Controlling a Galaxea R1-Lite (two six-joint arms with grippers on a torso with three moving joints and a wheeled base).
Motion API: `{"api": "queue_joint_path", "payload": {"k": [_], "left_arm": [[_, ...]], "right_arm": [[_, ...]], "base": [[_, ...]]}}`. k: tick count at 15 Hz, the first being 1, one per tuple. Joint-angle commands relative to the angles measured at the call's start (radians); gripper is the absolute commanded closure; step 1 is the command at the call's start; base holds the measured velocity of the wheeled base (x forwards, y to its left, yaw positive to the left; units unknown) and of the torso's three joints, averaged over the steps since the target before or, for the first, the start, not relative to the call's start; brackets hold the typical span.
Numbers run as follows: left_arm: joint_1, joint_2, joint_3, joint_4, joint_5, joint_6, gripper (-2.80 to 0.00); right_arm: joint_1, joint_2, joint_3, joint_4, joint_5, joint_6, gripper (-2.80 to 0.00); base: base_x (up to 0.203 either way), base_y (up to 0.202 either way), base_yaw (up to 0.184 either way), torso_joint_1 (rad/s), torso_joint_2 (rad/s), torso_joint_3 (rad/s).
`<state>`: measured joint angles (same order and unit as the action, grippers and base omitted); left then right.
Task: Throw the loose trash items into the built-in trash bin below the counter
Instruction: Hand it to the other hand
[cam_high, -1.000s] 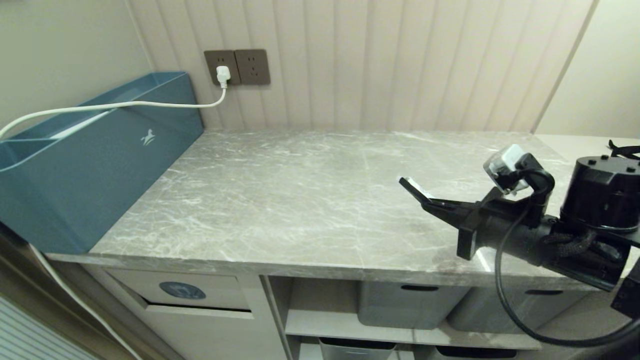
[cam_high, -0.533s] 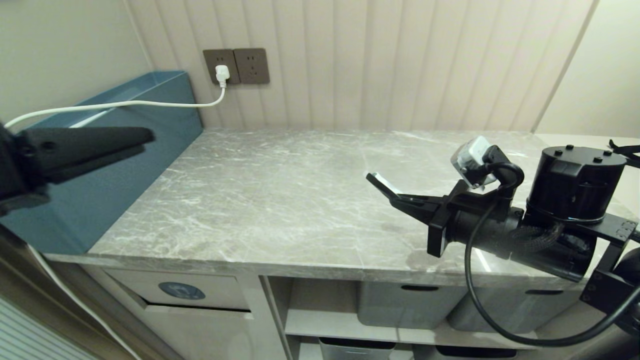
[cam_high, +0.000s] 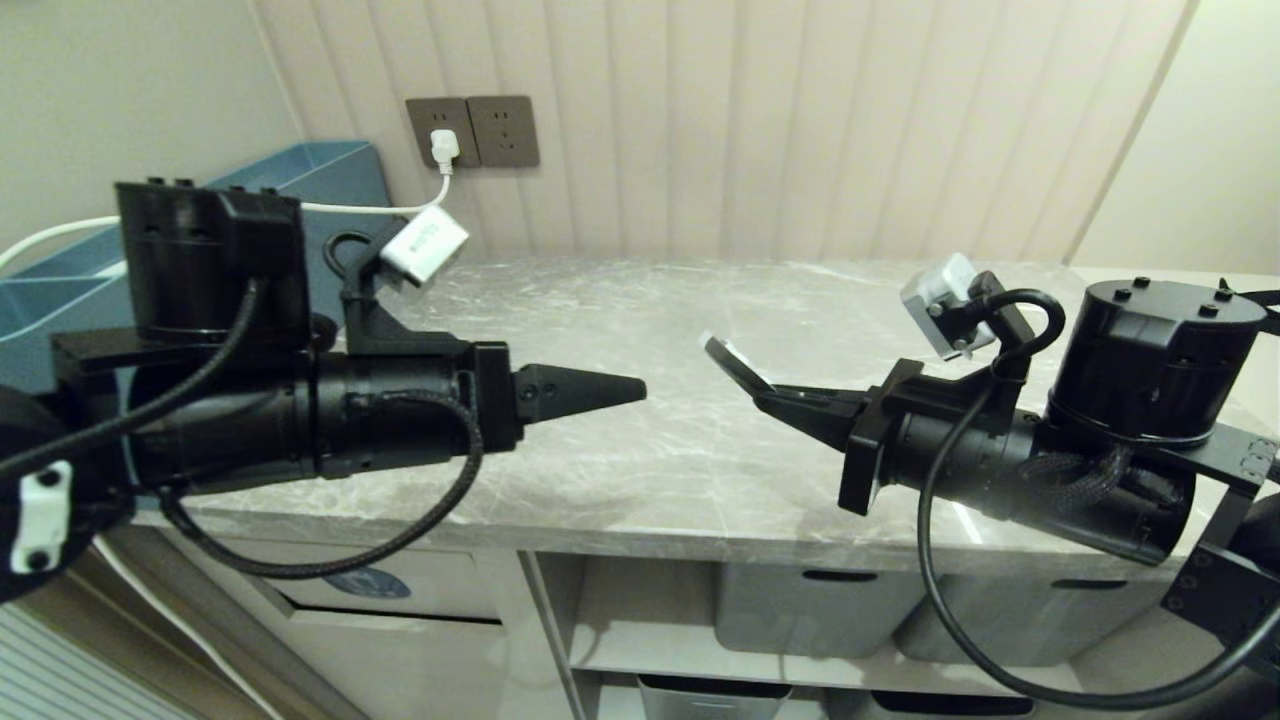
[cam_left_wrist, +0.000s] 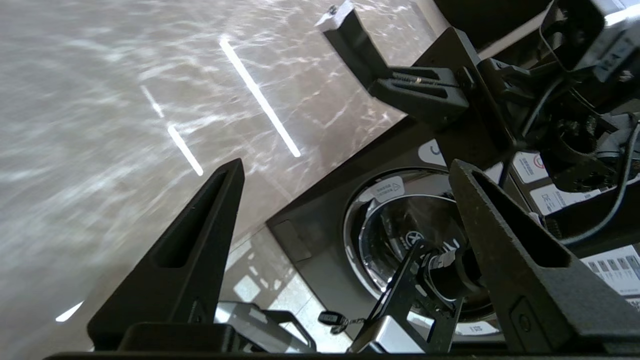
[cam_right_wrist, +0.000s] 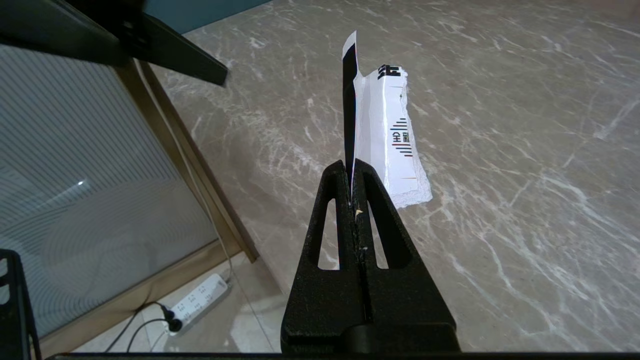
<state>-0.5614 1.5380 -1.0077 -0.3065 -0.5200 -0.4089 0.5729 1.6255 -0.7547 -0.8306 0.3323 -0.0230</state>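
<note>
A: Right gripper (cam_high: 735, 362) hangs above the table's (cam_high: 620, 330) front-right part, fingers pinched tight on the black wrapper (cam_right_wrist: 385, 135) — white end poking out past the tips.

B: Left gripper (cam_left_wrist: 345, 170) faces it, fingers spread wide, holding nothing — probably set for a handover, since the built-in trash bin (cam_high: 430, 585) sits under the table's front-left edge.

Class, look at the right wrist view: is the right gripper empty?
No: the right gripper is shut on a black-and-white wrapper that sticks out beyond its fingertips, above the counter.
</note>
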Motion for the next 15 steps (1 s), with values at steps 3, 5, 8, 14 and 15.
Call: {"api": "queue_joint_path", "payload": {"k": [3,5,8,14,15], "left_arm": [[-0.066,0.135,-0.015,-0.104,-0.002,-0.002,-2.8],[-0.067,0.174,-0.048,-0.127,-0.002,-0.002,-2.8],[-0.071,0.214,-0.119,-0.136,0.001,-0.001,-2.8],[-0.073,0.244,-0.158,-0.138,0.003,-0.007,-2.8],[-0.074,0.244,-0.158,-0.138,0.003,-0.007,-2.8]], "right_arm": [[0.039,0.001,-0.001,-0.002,0.002,-0.007,0.0],[0.062,0.001,0.014,-0.002,-0.002,-0.013,0.0],[0.097,-0.001,0.015,-0.002,-0.006,-0.014,0.0],[0.099,-0.002,0.012,-0.001,-0.009,-0.036,0.0],[0.099,-0.001,0.012,-0.001,-0.009,-0.04,0.0]], "base": [[0.0,0.0,0.0,0.0,0.0,0.0],[0.0,0.0,0.0,0.0,0.0,0.0],[0.0,0.0,0.0,0.0,0.0,0.0],[0.0,0.0,0.0,0.0,0.0,0.0],[0.0,0.0,0.0,0.0,0.0,0.0]]}}
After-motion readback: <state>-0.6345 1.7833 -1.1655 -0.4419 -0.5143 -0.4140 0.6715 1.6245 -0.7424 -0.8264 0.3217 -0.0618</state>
